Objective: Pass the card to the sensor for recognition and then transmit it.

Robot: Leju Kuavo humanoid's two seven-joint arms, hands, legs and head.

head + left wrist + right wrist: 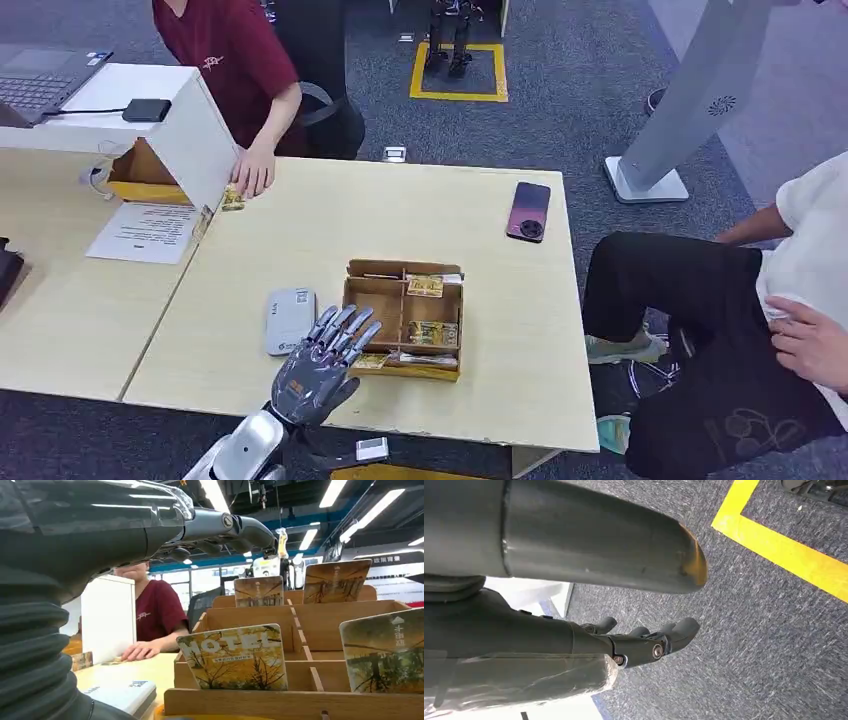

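Head view showed the left hand [318, 365] raised over the near edge of the pale wooden table [320, 225], its fingers spread apart and holding nothing. The fingertips reached the near left corner of the wooden card box [404, 318], which sat mid-table and was divided into compartments. Several cards stood or lay in those compartments. In the left wrist view, the nearest card [235, 657] stood upright in the front compartment, printed "HOTEL" over a yellow tree picture, with the left hand's fingers [240, 530] extended above it and not touching it. The white sensor [290, 320] lay flat on the table just left of the box. A dark phone [528, 210] lay near the far right edge. A person in a red shirt [225, 55] rested a hand on the table beside a white stand [190, 135]. Right wrist view showed the right hand [644, 642] hanging above grey carpet, fingers extended and empty.
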